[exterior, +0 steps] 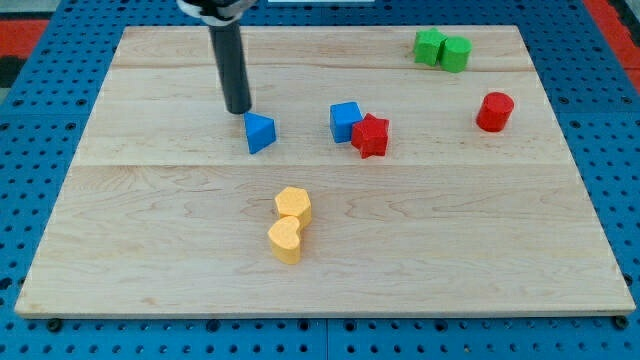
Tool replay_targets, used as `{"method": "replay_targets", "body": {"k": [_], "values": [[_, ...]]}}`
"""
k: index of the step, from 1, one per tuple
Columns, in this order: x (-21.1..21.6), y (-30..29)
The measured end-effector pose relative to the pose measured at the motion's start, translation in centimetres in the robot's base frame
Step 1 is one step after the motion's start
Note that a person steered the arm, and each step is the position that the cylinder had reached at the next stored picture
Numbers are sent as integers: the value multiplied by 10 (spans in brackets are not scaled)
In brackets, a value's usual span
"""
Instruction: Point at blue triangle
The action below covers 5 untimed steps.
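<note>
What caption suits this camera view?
My tip rests just up-left of the blue triangle on the wooden board.

You're looking at a pale wooden board (330, 250), planks running left to right, seams visible, grain fine. Under it and around all sides, a blue perforated surface (40, 110) with regular rows of small holes. At the far right corner, a bit of red perforated surface (612, 15). Light is even, with soft shadows. No walls or windows visible.

Bright, even overhead light falls on the pale wooden board (330, 250), shadows short and soft, focus sharp throughout, without glare.
</note>
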<state>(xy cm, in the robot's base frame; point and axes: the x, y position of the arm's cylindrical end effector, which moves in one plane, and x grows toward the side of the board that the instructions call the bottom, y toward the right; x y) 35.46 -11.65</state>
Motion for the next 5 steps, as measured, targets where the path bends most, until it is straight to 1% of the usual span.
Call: {"method": "replay_targets", "body": {"k": [1, 2, 3, 4, 5], "values": [[26, -32], [32, -32], [32, -22], [32, 5], [60, 8]]}}
